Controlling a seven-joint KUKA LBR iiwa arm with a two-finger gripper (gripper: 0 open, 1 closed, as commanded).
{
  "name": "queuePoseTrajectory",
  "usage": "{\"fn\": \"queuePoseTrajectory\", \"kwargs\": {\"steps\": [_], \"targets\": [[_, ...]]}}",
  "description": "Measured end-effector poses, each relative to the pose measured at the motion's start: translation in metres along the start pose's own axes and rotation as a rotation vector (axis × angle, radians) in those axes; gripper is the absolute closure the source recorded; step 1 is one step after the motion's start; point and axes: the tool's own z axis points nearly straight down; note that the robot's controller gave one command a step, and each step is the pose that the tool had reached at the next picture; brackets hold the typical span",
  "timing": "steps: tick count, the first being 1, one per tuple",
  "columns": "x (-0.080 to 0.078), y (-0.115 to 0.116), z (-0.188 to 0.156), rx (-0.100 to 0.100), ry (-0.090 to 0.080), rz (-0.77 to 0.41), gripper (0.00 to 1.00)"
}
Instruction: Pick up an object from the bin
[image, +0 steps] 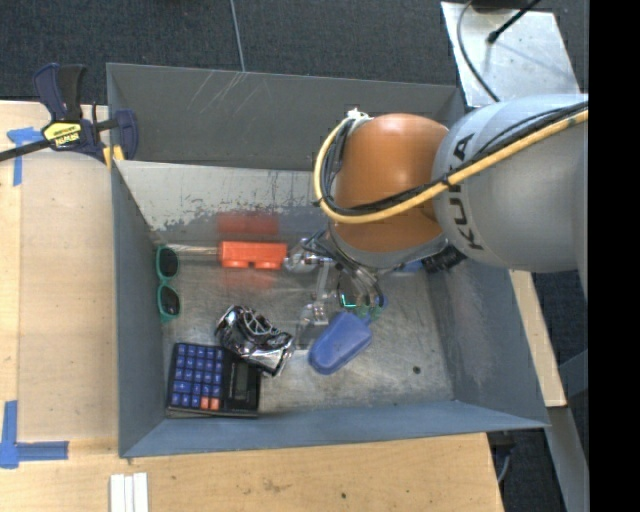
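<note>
**Robot claw (338, 298) low over a blue oval thing (338, 346) in a grey bin (135, 330)**

Nearest, a dark calculator (213, 378) lies beside a crumpled black-and-silver thing (252, 338). Mid-bin, the blue oval thing lies just under the claw. I cannot tell if the claw is released or clenched. Farther back lie an orange block (251, 254) and green sunglasses (166, 282). This looks like the approach; next comes a firm grasp.

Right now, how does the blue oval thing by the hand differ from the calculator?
The blue oval thing is rounded and plain light blue; the calculator is a flat rectangle, black with rows of blue keys. The oval thing lies mid-bin right at the hand; the calculator sits in the view's lower-left corner, apart from it. Both rest on the bin floor.
</note>
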Motion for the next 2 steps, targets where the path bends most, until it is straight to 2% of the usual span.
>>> {"fn": "queuePoseTrajectory", "kwargs": {"steps": [1,2], "targets": [[0.028,0.007,0.051,-0.001,-0.006,-0.022,0.00],[-0.029,0.008,0.090,-0.006,-0.008,0.157,1.00]]}}
